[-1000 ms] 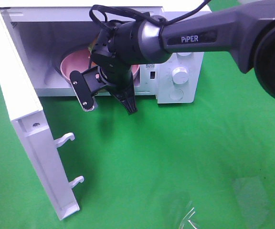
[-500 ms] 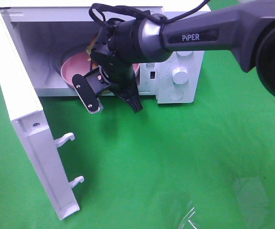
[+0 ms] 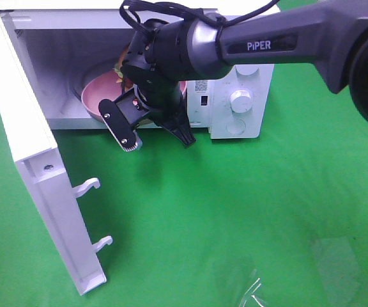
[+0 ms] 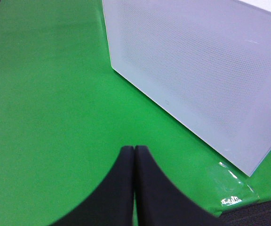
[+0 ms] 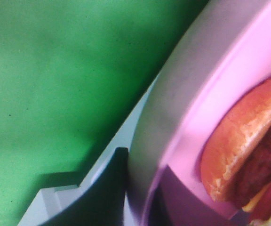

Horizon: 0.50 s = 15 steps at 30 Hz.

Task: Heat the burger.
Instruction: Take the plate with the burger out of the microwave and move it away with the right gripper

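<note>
— What fills the scene, biggest first?

— The green tabletop [image 3: 248, 204], then the white microwave [image 3: 235, 96] at its far left corner, with its door [image 3: 37, 166] swung wide open toward the left edge. The right arm [image 3: 280, 41] reaches in from the right edge across the front of the oven.

— And inside?

— A pink plate [image 3: 98, 93] sits on the oven floor, partly behind the arm. The burger [image 5: 248, 155] lies on that plate; the right wrist view shows its bun close up (in the high view only a scrap of it peeks past the arm).

— The fingers?

— The right gripper [image 3: 155, 131] hangs just in front of the oven mouth, fingers spread and grasping nothing. The left gripper [image 4: 134, 155] is over bare tabletop beside the door's outer face, fingers pressed together, nothing between them.
</note>
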Available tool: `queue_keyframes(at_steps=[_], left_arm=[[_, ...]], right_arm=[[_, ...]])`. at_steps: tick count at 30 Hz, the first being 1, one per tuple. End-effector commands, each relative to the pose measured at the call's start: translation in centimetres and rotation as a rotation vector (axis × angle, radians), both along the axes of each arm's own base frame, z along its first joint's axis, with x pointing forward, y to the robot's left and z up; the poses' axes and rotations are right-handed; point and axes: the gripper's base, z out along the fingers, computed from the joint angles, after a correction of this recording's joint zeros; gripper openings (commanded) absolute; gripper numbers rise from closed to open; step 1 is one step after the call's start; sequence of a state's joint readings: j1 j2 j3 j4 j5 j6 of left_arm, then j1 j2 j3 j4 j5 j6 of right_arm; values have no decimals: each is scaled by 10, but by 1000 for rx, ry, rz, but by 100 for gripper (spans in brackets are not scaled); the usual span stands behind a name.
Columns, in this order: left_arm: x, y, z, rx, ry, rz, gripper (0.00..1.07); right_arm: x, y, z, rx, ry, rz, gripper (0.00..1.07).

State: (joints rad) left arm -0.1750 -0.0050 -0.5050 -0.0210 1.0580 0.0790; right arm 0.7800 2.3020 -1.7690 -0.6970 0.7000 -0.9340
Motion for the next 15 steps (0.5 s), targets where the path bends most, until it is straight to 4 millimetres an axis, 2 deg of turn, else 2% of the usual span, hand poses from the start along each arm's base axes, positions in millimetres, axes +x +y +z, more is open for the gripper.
queue_keyframes(at_steps=[1,4,10,15], left_arm=[[-2,0,1,-10,-33,0,0],[-2,0,1,-10,-33,0,0],[-2,0,1,-10,-33,0,0],[-2,0,1,-10,-33,0,0]], right_arm=[[2,-6,15,-23,-24,-5,0],[2,-6,17,-23,-27,-1,0],[0,-8,38,-16,-51,32,0],[-2,-8,42,-12,-45,39,0]])
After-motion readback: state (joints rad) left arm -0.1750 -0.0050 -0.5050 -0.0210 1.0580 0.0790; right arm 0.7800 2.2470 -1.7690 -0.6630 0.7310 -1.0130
